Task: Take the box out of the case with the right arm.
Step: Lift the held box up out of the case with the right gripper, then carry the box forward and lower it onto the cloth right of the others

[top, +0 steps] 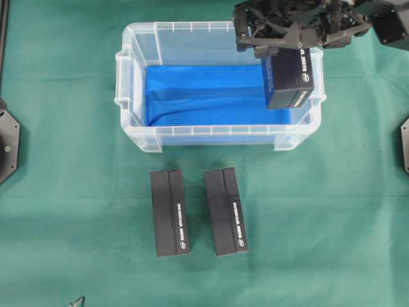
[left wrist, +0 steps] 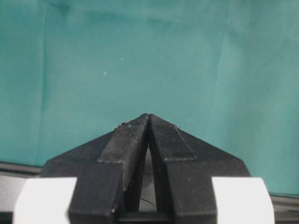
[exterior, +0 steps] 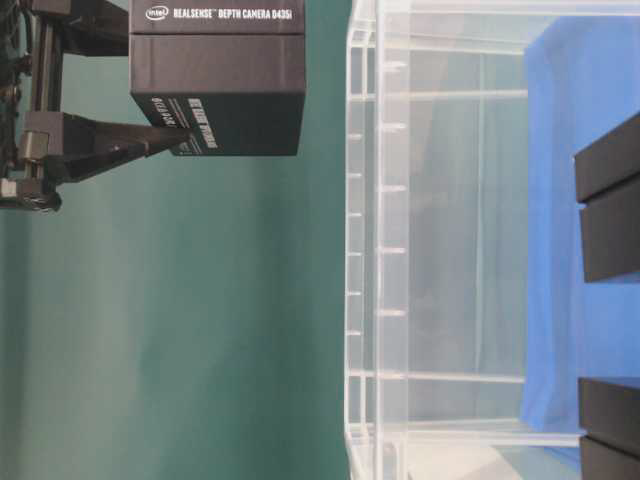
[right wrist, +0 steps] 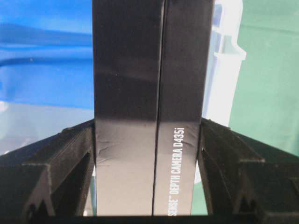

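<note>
Above one case (top: 137, 64), the right tool (top: 289, 54) clamps one box (top: 291, 80); two boxes (top: 170, 212) lie outside.

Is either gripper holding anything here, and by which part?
The right gripper clamps a black rectangular cardboard box across its two long side faces, near one end, above the case. The left gripper is shut and holds nothing.

The right arm (top: 300, 25) is matte black throughout, built of open struts and angular plates, with dark cabling bunched among them. Its gripper (right wrist: 149, 158) has two wedge-shaped fingers (right wrist: 60, 158) with ridged, layered printed surfaces and hollow triangular cut-outs. The left gripper (left wrist: 148, 154) is black too, its two pointed fingers (left wrist: 126, 144) finely ribbed and dusty at the tips, with a white band on each side beneath them
</note>
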Controlling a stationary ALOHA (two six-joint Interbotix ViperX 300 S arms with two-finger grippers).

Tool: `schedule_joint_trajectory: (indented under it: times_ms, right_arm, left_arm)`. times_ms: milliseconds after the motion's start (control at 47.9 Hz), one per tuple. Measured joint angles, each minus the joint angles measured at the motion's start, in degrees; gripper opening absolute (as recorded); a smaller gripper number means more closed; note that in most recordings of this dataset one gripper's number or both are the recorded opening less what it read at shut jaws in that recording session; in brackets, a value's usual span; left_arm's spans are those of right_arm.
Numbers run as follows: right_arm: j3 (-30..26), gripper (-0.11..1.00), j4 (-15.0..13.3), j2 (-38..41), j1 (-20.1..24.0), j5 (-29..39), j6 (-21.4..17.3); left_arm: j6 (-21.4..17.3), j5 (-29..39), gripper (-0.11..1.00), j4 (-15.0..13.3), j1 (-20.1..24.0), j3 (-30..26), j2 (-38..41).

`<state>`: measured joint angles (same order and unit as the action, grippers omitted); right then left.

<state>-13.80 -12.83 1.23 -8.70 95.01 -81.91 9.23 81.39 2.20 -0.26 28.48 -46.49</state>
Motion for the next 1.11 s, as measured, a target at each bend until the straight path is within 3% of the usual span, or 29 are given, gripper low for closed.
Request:
schedule_joint_trajectory:
  times_ms: [793,1106]
  right_arm:
    - [0.0,0.65,0.0,0.0,0.1,1.8,0.1]
    - [0.0,0.65,0.0,0.0,3.3,3.4,-1.6]
  left_arm:
    - [0.0,0.0,0.02,0.0,0.0,0.0,0.0]
    - [0.0,0.0,0.02,0.0,0.1,0.0,0.1]
